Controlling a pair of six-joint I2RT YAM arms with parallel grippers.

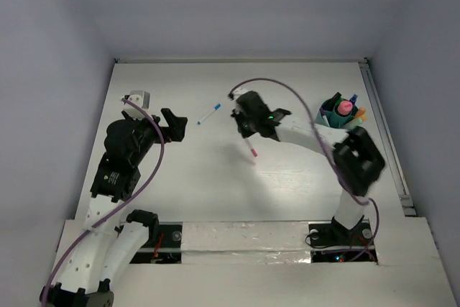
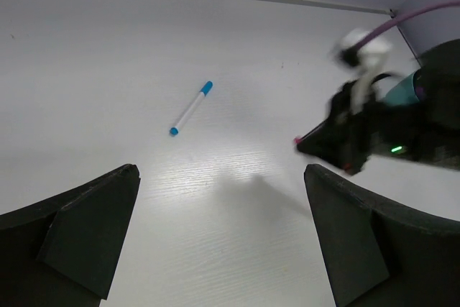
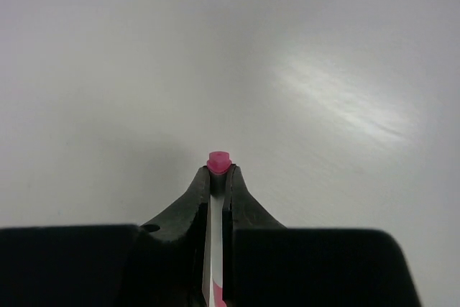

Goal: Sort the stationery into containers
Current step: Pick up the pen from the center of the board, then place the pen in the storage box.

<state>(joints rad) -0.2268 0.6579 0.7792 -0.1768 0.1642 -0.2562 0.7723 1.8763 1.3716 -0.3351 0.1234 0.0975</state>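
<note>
Now, right jaws tight on the pink-capped marker (image 3: 219, 161), left jaws wide apart

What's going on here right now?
The right tool is shut on a thin white marker with a pink cap, mid-table. The left tool hangs open, holding nothing. A white marker with a blue cap lies loose on the white table. The round teal holder at the far right already has several items in it.

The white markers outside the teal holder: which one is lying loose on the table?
The blue-capped marker, flat on the table by itself. The other, the pink-capped marker, is clamped in the right tool.
</note>
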